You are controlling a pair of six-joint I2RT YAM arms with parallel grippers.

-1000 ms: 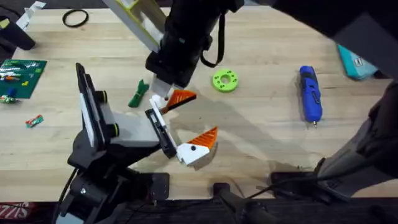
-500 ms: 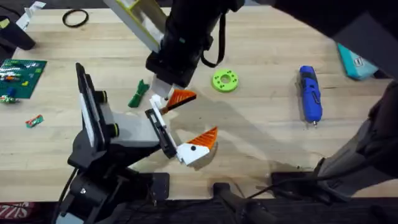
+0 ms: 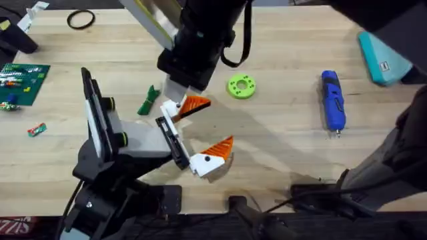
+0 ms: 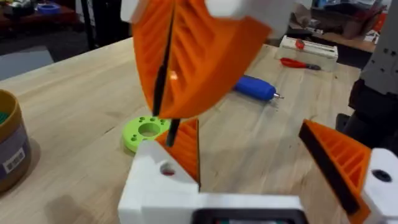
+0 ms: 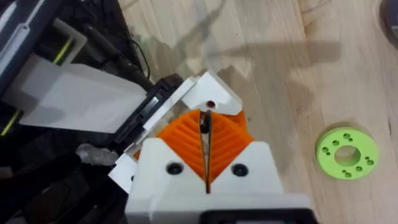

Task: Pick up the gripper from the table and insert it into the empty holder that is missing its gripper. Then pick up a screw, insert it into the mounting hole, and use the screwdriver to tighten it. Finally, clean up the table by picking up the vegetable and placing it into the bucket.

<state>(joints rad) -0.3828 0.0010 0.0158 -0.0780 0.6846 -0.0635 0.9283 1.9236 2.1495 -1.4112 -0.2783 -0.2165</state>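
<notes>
The small orange gripper piece (image 3: 193, 105), a ribbed plastic wedge on a white base with a small hole, sits at the tip of the holder (image 3: 127, 137) near the middle of the tabletop (image 3: 280, 153). In the left wrist view the piece (image 4: 183, 146) stands upright on a white block.

The right gripper (image 3: 175, 97) comes down on it from above. Its white fingers with orange ribbed pads (image 5: 227, 140) are pressed together, leaving a thin dark seam, and their tips touch the top of the piece. I cannot tell whether they pinch it.

The holder has a white body, slim black plates, green-ringed knobs and a black stand at the near left edge. It serves as the left gripper (image 3: 205, 128); its two orange wedges stand spread apart, and the second wedge (image 3: 213, 155) has a larger white block with a dark hole.

The dark green toy vegetable (image 3: 149, 100) lies just left of the piece. A bright green disc with holes (image 3: 241, 86) lies to the right. The blue cylindrical screwdriver (image 3: 333, 100), with a thin metal tip, lies towards the right edge. No writing is readable.
</notes>
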